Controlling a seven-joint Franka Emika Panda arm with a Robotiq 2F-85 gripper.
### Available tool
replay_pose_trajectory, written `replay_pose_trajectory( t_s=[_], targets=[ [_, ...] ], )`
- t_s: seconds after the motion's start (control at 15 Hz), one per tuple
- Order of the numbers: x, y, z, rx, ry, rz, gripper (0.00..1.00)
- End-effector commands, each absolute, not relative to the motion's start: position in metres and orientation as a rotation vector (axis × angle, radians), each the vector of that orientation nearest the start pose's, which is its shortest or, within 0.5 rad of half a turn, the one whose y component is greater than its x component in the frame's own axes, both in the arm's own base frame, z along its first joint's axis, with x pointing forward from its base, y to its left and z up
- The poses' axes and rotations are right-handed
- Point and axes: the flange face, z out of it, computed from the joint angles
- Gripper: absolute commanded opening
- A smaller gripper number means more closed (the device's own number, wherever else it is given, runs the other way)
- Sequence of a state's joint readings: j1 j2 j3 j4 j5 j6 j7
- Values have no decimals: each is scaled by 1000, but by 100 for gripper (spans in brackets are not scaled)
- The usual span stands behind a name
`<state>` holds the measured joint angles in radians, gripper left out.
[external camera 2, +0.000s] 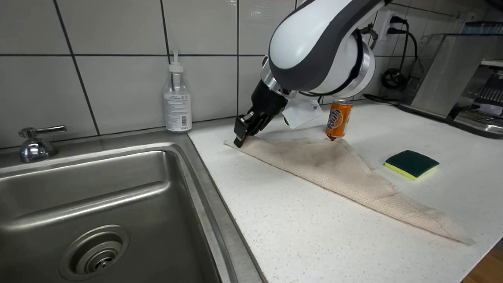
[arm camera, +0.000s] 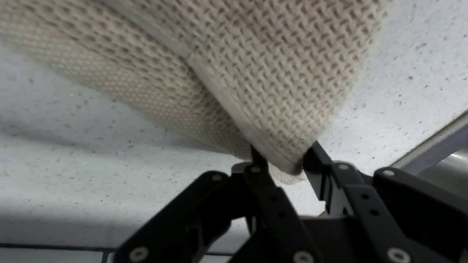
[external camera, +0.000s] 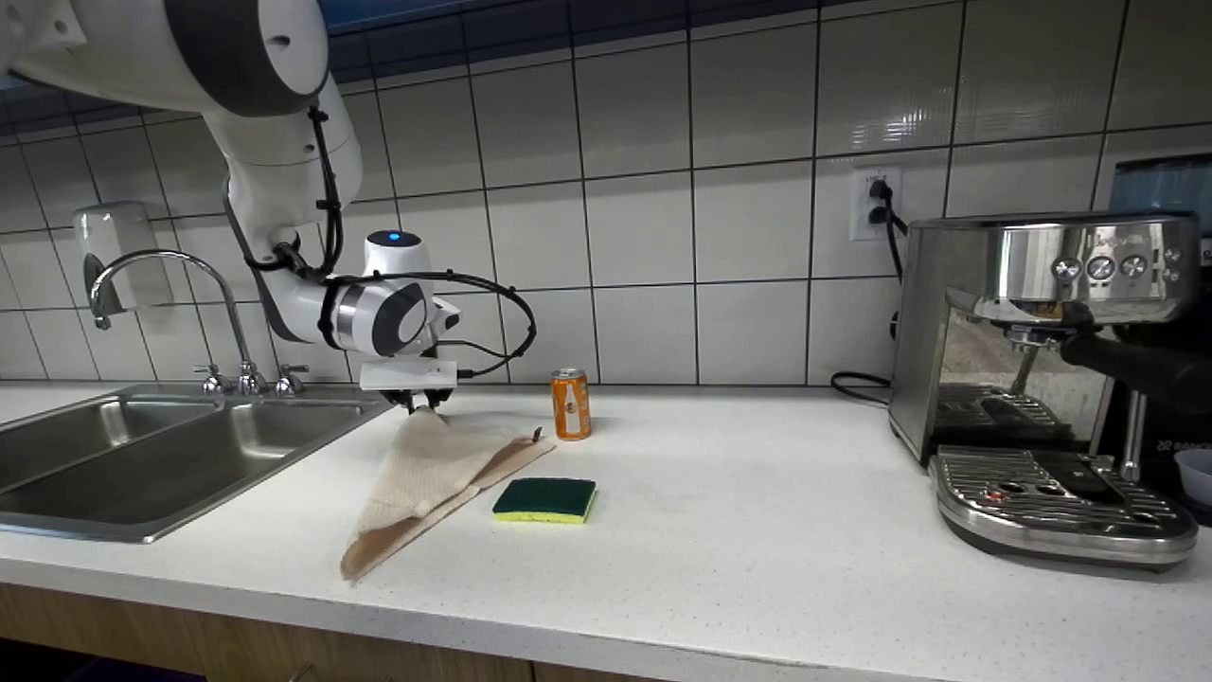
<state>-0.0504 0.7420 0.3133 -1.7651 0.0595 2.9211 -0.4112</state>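
Black hand straddles coarsely woven cloth at a pointed corner.

Soft, fairly even light lay over the white counter in both exterior views; in an exterior view, bluish shade darkened the top of the tiled wall, which also caught pale, rippled glare. Bright streaks ran along the steel sink. The wrist view looked greyer and cooler, with diffuse shadow bands and blur softening the outer edges of the cloth.
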Motion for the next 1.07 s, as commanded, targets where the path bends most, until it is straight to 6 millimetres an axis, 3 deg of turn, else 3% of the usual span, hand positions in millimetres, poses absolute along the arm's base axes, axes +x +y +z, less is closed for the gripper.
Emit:
replay_pose_trajectory(
  t_s=[0.0, 0.07, 0.6, 1.0],
  targets=[
    [685, 151, 208, -2804, -703, -684, 5],
    [685, 151, 208, -2803, -702, -683, 0],
    [684, 139, 239, -2736, -635, -702, 1],
    [682, 135, 243, -2719, -627, -708, 1]
  ],
)
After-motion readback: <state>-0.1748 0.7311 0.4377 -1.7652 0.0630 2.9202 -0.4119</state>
